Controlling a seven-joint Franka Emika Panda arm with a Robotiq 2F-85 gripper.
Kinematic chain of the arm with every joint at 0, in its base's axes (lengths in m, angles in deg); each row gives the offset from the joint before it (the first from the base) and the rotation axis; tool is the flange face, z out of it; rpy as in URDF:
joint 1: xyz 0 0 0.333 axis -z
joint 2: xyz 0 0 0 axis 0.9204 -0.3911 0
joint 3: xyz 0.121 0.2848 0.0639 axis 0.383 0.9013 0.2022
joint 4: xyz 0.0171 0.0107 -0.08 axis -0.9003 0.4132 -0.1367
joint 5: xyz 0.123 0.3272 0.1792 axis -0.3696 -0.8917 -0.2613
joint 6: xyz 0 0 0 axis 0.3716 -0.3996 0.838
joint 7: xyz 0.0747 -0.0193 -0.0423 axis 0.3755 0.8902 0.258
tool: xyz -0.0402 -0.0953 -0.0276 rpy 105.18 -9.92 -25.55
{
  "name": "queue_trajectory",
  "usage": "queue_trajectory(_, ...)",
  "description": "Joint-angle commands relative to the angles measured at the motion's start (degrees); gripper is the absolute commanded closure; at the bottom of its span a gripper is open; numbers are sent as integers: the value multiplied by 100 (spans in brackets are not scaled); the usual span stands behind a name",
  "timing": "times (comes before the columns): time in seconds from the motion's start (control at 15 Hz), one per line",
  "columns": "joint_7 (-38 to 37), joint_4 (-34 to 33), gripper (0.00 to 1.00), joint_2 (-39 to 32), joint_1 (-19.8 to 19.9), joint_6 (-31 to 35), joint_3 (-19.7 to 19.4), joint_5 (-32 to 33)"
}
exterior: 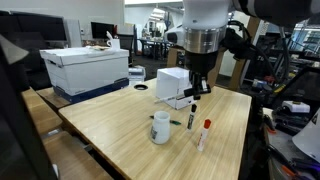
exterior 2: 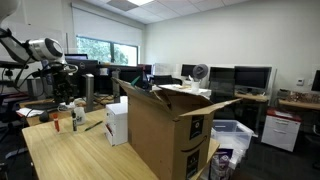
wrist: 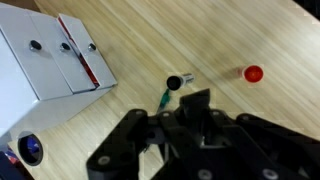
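While it hangs over the table, the claw is closed tight, tips above a green marker

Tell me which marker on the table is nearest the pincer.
The black-capped marker, just ahead of the shut pincer in the wrist view. The red-capped marker sits farther off to the side.

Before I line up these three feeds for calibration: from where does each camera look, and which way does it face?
Exterior view: beside the wooden table, looking across it at the mug and white box; the arm's gripper hangs down from above.
Exterior view: farther off, behind a cardboard box, facing the windows; the arm shows at far left.
Wrist view: on the wrist, looking down at the tabletop; the fingers are shut above a green marker.
Shared: all three show the white box.
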Motion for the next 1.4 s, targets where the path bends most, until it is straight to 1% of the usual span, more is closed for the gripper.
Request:
queue_trajectory(0.0, 572, -313, 95, -30, -6, -800, 52, -207)
queue_trajectory(0.27, 937, -578, 95, -230, -19, -1343, 88, -241)
queue_trajectory(0.33, 1134, -654, 95, -301, -24, -1514, 109, -310)
queue_trajectory(0.73, 1559, -743, 95, -480, -59, -1589, 199, -435)
queue_trajectory(1.33, 1628, -1056, 95, -860, -160, -1624, 211, -364)
